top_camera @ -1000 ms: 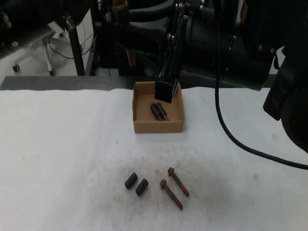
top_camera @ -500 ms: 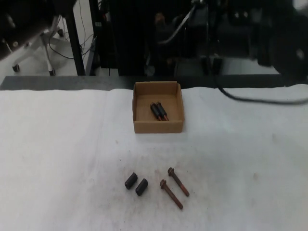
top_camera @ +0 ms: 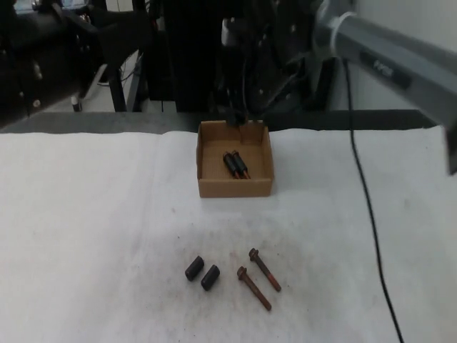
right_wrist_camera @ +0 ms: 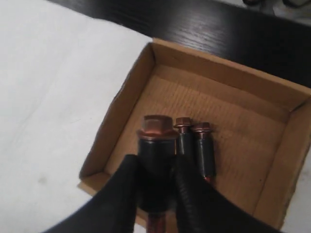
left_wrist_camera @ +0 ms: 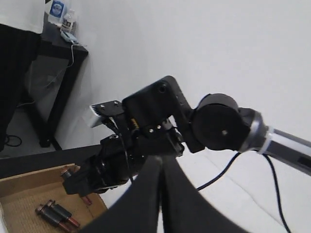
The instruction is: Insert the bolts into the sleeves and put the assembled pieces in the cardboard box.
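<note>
- Table (top_camera: pixel 86 236), white-covered: carrying the box and all the loose parts.
- Cardboard box (top_camera: pixel 235 188), open at the top: sitting at the middle of the table's far edge.
- Assembled pieces (top_camera: pixel 235 164), two, each a bolt through a dark sleeve: lying side by side, touching, on the box floor. Their heads are pointing toward the table's far edge.
- Right gripper (right_wrist_camera: pixel 155 170): hanging above the box, over its far part as the high view shows it. Its two fingers are clamping a third assembled piece (right_wrist_camera: pixel 155 145) by the sleeve. The bolt head is sticking out past the fingertips, and the shank is showing at the other end. This piece is up in the air, clear of the two below.
- Right arm (top_camera: pixel 389 61), grey: reaching in from the table's far right corner toward the box.
- Left gripper (left_wrist_camera: pixel 160 162): raised well above the table. Its fingers are pressing together with nothing between them, and it is facing the right gripper and the box.
- Loose sleeves (top_camera: pixel 194 268), two, dark: lying just beside each other near the middle of the table's near edge, apart from the box.
- Loose bolts (top_camera: pixel 264 269), two, rusty: lying roughly parallel just right of the sleeves, not touching them.
- Black cable (top_camera: pixel 364 200): trailing from the far edge to the near edge, along the table's right part.
</note>
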